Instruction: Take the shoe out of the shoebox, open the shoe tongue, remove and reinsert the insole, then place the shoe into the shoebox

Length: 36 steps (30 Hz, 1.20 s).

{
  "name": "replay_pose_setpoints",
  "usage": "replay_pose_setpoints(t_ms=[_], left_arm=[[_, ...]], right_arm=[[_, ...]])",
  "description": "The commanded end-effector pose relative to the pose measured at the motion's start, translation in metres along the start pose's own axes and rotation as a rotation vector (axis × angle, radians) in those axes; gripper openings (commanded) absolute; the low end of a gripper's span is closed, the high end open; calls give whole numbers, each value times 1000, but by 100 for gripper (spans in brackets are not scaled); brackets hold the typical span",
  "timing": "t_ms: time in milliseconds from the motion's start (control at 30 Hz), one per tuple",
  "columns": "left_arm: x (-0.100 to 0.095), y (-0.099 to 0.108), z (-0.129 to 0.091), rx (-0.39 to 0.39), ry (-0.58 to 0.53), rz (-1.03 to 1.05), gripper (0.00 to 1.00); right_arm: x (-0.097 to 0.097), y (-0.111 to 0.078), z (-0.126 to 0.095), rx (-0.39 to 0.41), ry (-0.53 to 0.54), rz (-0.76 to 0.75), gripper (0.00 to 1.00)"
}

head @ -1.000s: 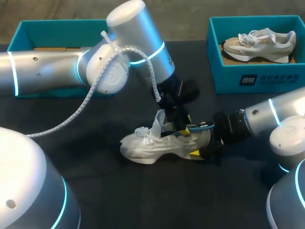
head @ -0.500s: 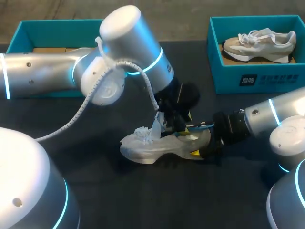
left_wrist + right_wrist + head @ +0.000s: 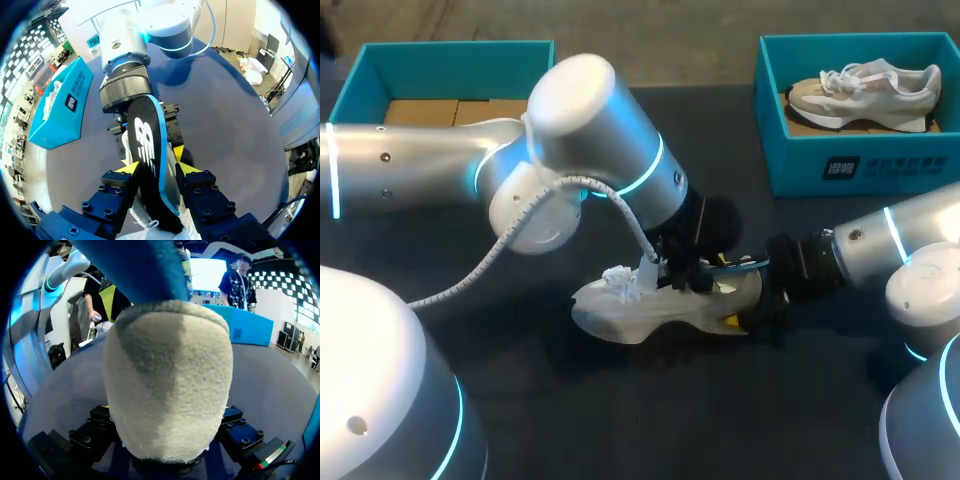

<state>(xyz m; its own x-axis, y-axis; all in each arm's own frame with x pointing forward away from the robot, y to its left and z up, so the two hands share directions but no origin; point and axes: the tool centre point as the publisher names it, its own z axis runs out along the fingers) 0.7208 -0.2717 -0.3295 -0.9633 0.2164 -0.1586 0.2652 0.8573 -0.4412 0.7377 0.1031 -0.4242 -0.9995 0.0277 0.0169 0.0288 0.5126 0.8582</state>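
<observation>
A white shoe (image 3: 640, 308) stands on its sole mid-table, toe toward the left. My right gripper (image 3: 745, 305) is shut on its heel; in the right wrist view the grey heel (image 3: 170, 380) fills the space between the fingers. My left gripper (image 3: 682, 275) stands over the shoe's opening, shut on the black insole with a blue edge (image 3: 150, 145), which sits upright between its yellow tips (image 3: 156, 170) and points toward the right arm. The insole's blue edge (image 3: 135, 265) rises above the heel. How deep the insole sits in the shoe is hidden.
A teal shoebox (image 3: 800, 170) at the back right holds a second pale shoe (image 3: 865, 90). Another teal box (image 3: 380, 60) at the back left has brown cardboard inside. My left arm's large elbow spans the table's left and middle.
My left arm has dropped lower and swung its elbow down, bringing the gripper closer onto the shoe. The right arm and the shoe's heel have stayed put.
</observation>
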Motion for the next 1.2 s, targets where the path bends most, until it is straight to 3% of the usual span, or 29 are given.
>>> replay_pose_setpoints(t_ms=[33, 467, 800, 1033, 1200], left_arm=[[2, -3, 3, -4, -21, -2, 46], [-1, -5, -1, -16, -155, 8, 43], [-7, 0, 2, -3, -166, 0, 45], [-13, 4, 7, -6, -168, -4, 38], [-11, 2, 9, -2, -155, 2, 26]], right_arm=[[1, 0, 0, 3, -1, 0, 0], [1, 0, 0, 3, -1, 0, 0], [1, 0, 0, 3, -1, 0, 0], [1, 0, 0, 3, -1, 0, 0], [1, 0, 0, 3, -1, 0, 0]])
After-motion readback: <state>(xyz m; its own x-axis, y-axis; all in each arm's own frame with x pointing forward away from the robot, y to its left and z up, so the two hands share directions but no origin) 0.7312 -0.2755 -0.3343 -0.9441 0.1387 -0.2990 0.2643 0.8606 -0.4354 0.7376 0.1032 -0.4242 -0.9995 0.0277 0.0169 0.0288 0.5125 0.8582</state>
